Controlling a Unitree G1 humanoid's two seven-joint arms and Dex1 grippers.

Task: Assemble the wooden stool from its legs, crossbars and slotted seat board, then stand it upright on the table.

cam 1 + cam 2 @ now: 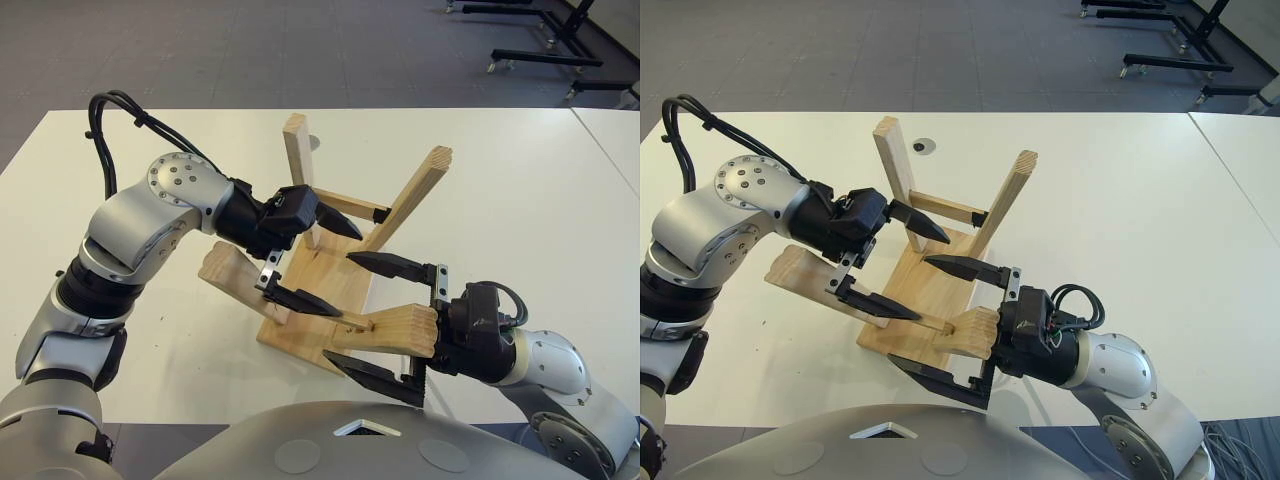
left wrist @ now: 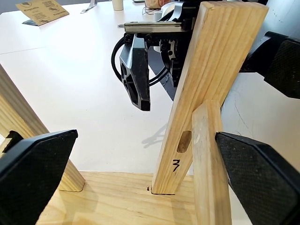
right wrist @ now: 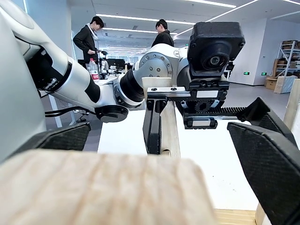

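Here, upturned stool (image 1: pixel 335 270), seat board (image 1: pixel 925 290) (pale) down

Near leg (image 3: pixel 108 187) is showing blurred in right wrist view, hiding nearly all of the seat board (image 3: pixel 234 218).

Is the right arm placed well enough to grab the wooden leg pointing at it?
Probably yes: the right gripper is open and straddles the end of that leg, with nothing else in between.

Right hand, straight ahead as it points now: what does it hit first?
Likely the stool leg, whose end sits between the right hand's open fingers, close to its palm.
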